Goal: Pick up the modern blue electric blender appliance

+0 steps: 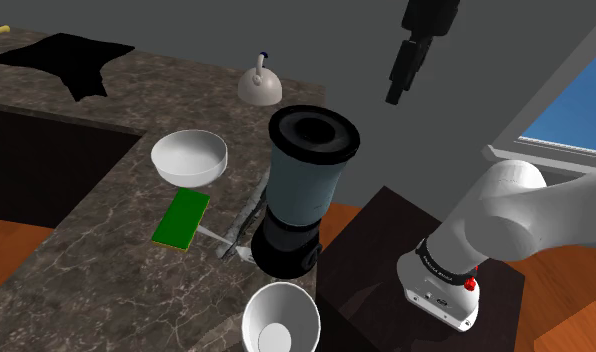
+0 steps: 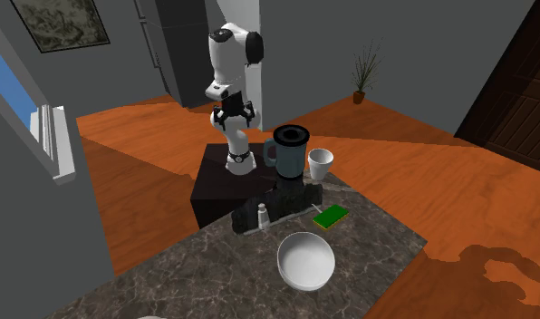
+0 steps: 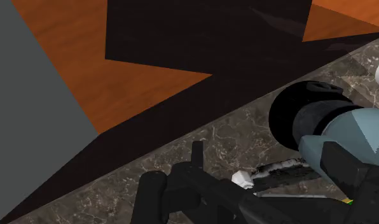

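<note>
Dark marble tabletop carries a blue-grey blender at its edge; the gripper hangs high nearby, and I cannot tell whether it is clenched.

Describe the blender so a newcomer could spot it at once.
Find the dark stone counter, then its edge by the robot's black stand. The blender stands there: the tallest thing, a grey-blue jar with a black rim on a black base, unlike the low white bowl nearby.

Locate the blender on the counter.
In the shoulder view the blender stands upright by the counter's right edge, right of the green sponge, beyond the white cup.
</note>
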`<move>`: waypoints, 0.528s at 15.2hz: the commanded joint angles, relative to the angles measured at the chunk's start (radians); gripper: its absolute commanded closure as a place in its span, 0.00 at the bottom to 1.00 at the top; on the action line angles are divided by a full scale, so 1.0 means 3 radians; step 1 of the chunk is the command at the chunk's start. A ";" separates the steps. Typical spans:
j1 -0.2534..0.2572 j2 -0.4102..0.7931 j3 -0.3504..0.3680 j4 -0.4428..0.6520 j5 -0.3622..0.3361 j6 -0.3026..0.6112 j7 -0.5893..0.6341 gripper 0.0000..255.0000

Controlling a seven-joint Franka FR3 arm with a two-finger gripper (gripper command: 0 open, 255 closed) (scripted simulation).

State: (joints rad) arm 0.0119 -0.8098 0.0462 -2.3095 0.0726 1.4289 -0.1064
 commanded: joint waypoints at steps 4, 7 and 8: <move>0.0445 0.0271 -0.0090 0.0082 -0.0099 0.0247 -0.0969 0.00; 0.0880 0.0453 -0.0151 0.0131 -0.0162 0.0449 -0.1924 0.00; 0.1021 0.0491 -0.0166 0.0135 -0.0176 0.0508 -0.2241 0.00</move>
State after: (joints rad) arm 0.2738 -0.6750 0.0046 -2.2729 0.0272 1.5639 -0.6623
